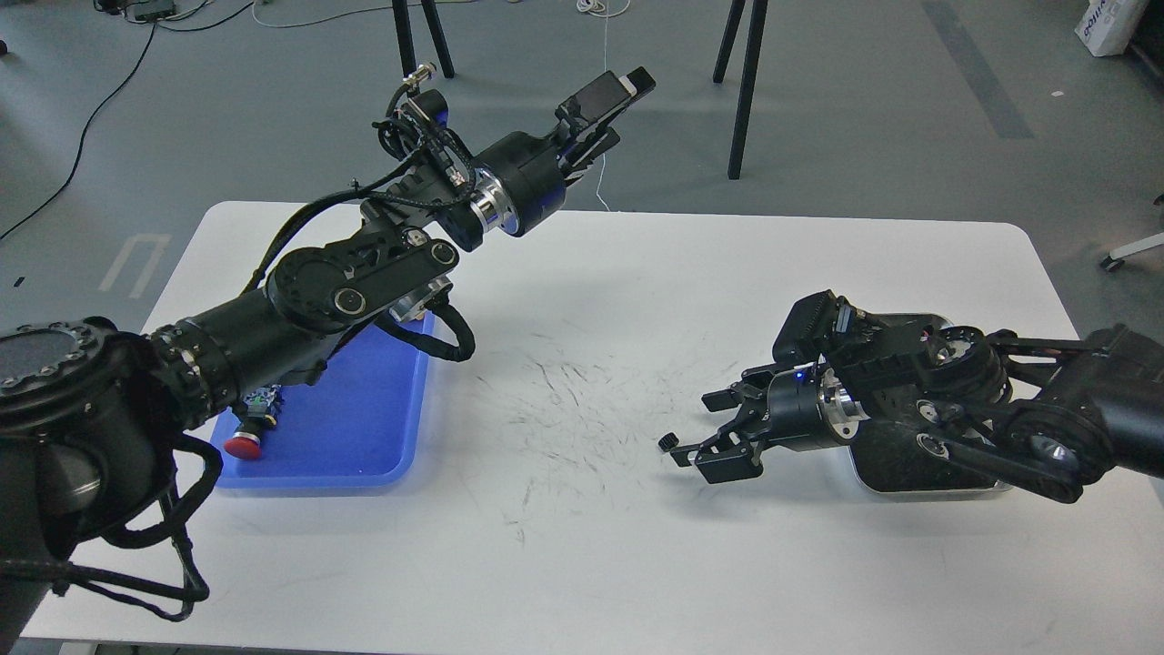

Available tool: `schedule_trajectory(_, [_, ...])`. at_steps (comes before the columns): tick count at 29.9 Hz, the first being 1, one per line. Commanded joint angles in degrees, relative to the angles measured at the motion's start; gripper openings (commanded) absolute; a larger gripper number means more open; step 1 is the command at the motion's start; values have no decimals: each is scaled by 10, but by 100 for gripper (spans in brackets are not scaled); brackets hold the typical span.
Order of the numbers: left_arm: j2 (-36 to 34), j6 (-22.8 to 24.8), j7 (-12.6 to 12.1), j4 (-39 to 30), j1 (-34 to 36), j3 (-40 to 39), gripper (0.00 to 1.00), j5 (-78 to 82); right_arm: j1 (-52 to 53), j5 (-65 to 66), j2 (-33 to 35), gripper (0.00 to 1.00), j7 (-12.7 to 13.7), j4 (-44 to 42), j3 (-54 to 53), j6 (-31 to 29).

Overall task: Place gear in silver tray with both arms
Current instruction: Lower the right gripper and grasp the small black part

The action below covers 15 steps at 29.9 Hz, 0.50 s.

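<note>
The silver tray (928,492) lies at the right of the white table, mostly covered by my right arm; only parts of its rim show. My right gripper (705,428) hovers low over the table just left of the tray, its fingers spread and nothing between them. A small dark gear shows just off the tip of its nearer finger. My left gripper (618,114) is raised high over the table's far edge, pointing up and right, with a gap between its fingers and nothing seen in it.
A blue plastic tray (364,428) lies at the left under my left arm, holding a red-capped part (244,445) and a small coloured part (265,399). Black stand legs (746,91) rise from the floor beyond the table's far edge.
</note>
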<state>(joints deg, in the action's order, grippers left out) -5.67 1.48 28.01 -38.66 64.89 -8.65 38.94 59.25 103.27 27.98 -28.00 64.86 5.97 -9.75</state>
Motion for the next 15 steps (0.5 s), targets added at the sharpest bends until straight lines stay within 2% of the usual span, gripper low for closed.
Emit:
schedule_trajectory(1, [-4,0,0,1,0,0,100,0,1,1,-5,82,0,-5,4,0])
schedule_trajectory(15, [-4,0,0,2,-4,0,100,0,4,2,-28,71,6,-29,24,-1])
